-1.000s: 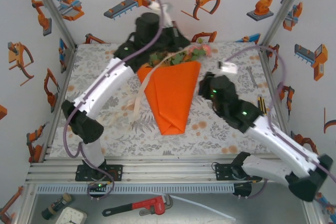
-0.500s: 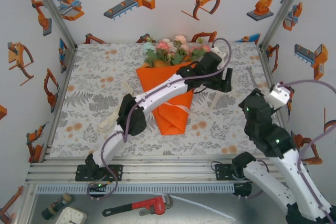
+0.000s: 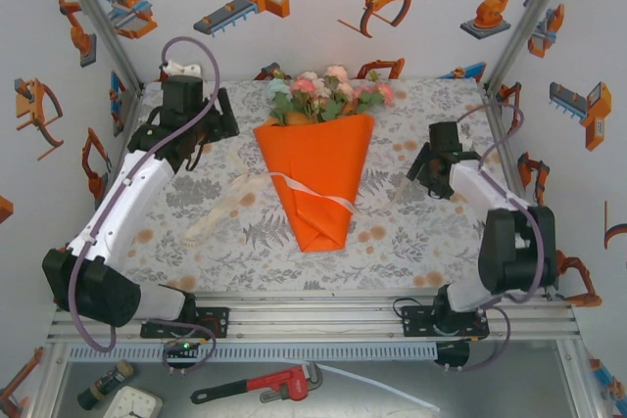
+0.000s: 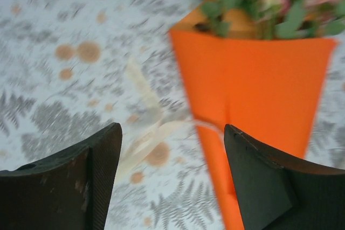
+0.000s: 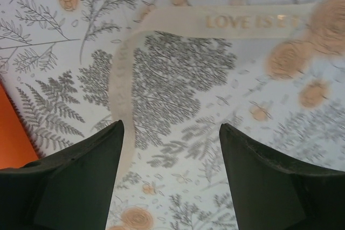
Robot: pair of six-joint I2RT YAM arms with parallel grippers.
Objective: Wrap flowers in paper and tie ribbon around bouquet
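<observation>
Left claw (image 4: 172, 133) and right claw (image 5: 171, 127) have withdrawn from the bouquet (image 3: 318, 168).

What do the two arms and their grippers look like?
The left arm and right arm have white links between bulky black joints, each with a grey-purple cable. The left gripper and right gripper have two dark, wedge-shaped fingers.

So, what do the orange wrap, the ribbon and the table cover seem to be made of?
Orange wrap: matte paper by its look, with crisp straight folds and no shine.
Ribbon: soft cream fabric or synthetic, slightly sheer, limp curls, gold printed lettering.
Table cover: probably printed cloth, flat and matte; the weave is too fine to tell.
</observation>
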